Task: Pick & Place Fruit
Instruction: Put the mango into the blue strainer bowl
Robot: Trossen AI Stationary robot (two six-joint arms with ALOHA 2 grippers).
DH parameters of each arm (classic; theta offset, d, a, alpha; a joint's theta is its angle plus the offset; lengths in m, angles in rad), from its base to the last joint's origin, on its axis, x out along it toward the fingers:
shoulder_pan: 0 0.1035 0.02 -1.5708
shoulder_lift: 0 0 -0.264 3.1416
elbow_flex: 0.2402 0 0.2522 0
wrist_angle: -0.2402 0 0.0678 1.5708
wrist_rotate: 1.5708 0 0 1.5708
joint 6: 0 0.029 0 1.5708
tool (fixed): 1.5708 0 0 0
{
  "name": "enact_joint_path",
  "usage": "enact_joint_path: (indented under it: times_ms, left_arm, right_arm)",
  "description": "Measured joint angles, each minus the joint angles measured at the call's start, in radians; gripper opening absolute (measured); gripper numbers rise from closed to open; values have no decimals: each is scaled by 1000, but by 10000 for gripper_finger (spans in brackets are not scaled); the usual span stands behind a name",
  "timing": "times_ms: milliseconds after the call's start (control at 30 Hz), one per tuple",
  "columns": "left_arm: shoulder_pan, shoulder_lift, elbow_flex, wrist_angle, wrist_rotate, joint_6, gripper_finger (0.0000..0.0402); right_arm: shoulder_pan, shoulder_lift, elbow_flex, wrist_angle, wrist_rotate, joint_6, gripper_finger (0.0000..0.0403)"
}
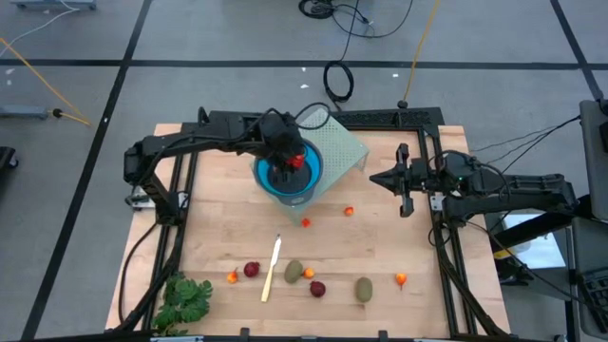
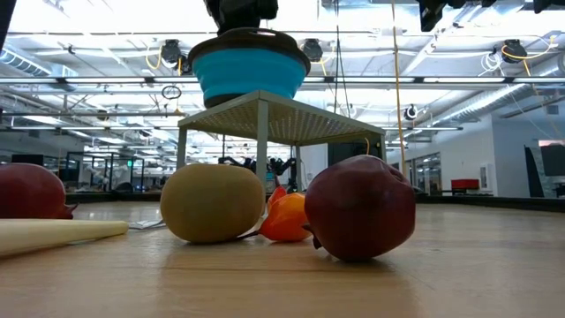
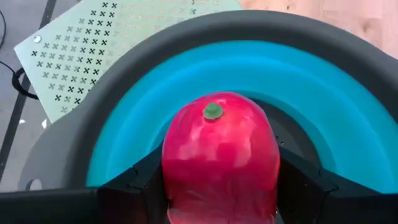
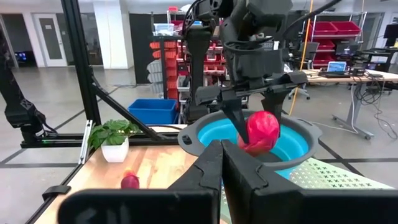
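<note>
A red fruit (image 3: 219, 155) with a small green dot on its end is held over the blue bowl (image 3: 323, 106) by my left gripper (image 3: 217, 199), which is shut on it. The bowl (image 1: 309, 180) stands on a pale perforated platform (image 1: 342, 147) at the table's far middle. Other fruit lie near the front edge: two brown-green ovals (image 1: 294, 272) (image 1: 364, 289), two dark red balls (image 1: 251, 270) (image 1: 317, 288) and small orange and red bits (image 1: 349, 211) (image 1: 305, 222). My right gripper (image 1: 385, 179) waits shut to the right of the bowl. My left gripper pinches the red fruit's two opposite sides (image 3: 171, 168) between its two fingers (image 3: 134, 186). The fingers come from above, pointing down (image 4: 239, 127). The fruit hangs clear at about the height of the bowl's rim, its green-dotted end turned up toward my left wrist camera.
A pale cream stick (image 1: 272, 269) lies among the front fruit and a leafy green bunch (image 1: 185, 299) sits at the near left corner. In the low view an oval (image 2: 212, 201) and a dark red ball (image 2: 360, 208) stand close to the camera.
</note>
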Motion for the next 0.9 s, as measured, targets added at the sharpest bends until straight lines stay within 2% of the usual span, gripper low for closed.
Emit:
enact_joint_path:
  times_ms: [200,667,900]
  left_arm:
    - [17,-2,0,-2,1,-44,218]
    - [20,-2,0,-9,2,-41,219]
    - [20,-2,0,-9,3,-54,252]
  right_arm:
    - [0,0,0,-1,-1,17,0]
    - [0,0,0,-1,-1,18,0]
    - [0,0,0,0,-1,18,0]
